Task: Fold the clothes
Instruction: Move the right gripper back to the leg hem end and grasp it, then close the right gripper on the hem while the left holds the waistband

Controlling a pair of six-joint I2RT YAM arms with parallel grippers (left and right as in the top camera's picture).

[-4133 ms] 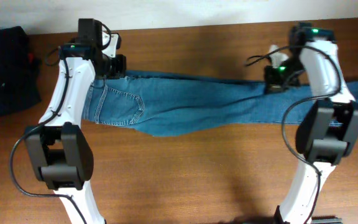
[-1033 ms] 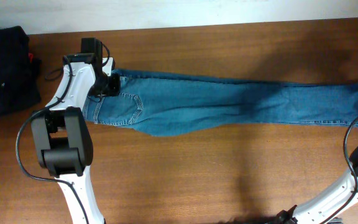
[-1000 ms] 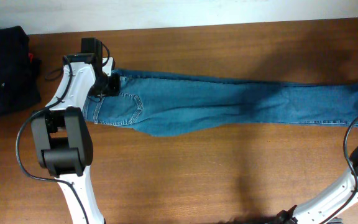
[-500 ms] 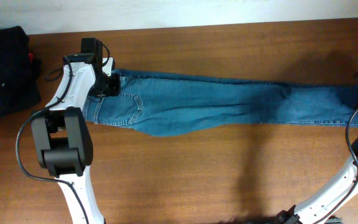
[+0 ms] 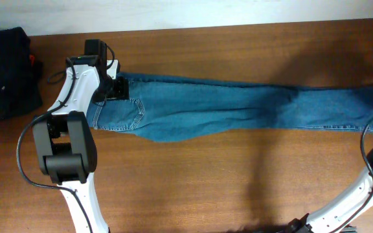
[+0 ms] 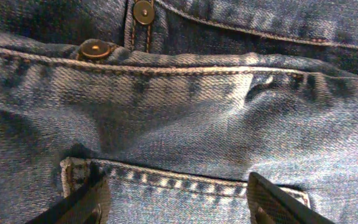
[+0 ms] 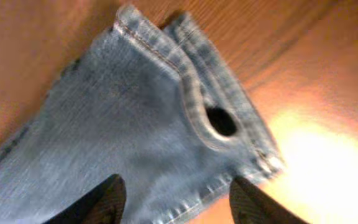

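Blue jeans (image 5: 238, 110) lie stretched full length across the wooden table (image 5: 206, 188), waist at the left and leg ends at the right rim of the overhead view. They sit close to the far edge, with broad bare wood on the near side. The denim is faded along its seams, the stitched waistband (image 6: 166, 68) studded with metal buttons (image 6: 95, 50). The left gripper (image 6: 178, 208) hangs spread over a pocket edge, the right gripper (image 7: 174, 205) spread over the hem (image 7: 191, 93) — neither pinching cloth. A black garment pile (image 5: 2, 71) with a red tag (image 5: 32, 62) lies far left, apart.
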